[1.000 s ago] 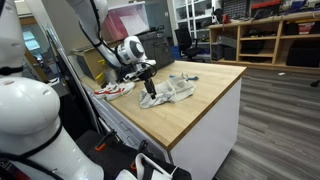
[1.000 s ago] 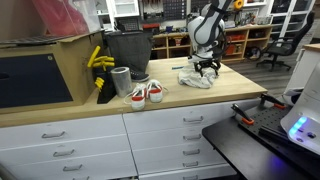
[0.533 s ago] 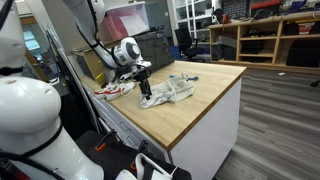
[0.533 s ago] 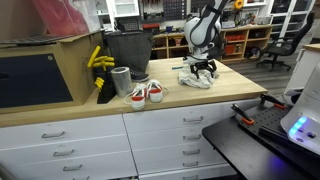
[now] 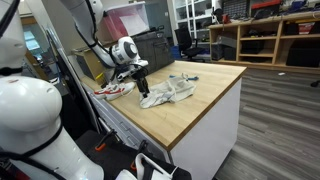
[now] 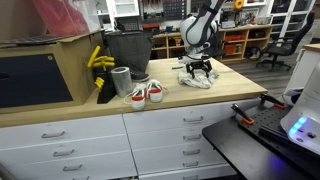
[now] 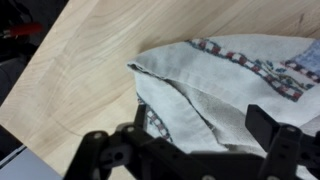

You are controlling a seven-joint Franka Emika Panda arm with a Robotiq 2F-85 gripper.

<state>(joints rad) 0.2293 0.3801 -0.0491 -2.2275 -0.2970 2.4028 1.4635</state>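
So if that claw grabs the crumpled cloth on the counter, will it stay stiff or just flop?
Probably floppy: the cloth lies in soft folds, so it would likely drape from the open gripper. It looks thin, so likely light. Pushed, it would probably bunch up on the wooden counter rather than slide.

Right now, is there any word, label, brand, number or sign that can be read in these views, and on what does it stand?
No text can be read in any view.
On the cloth: a patterned band along one edge, no letters that can be made out.
On the shoes: any marks are too small to read.
On the shelves behind: everything is too small and blurred.
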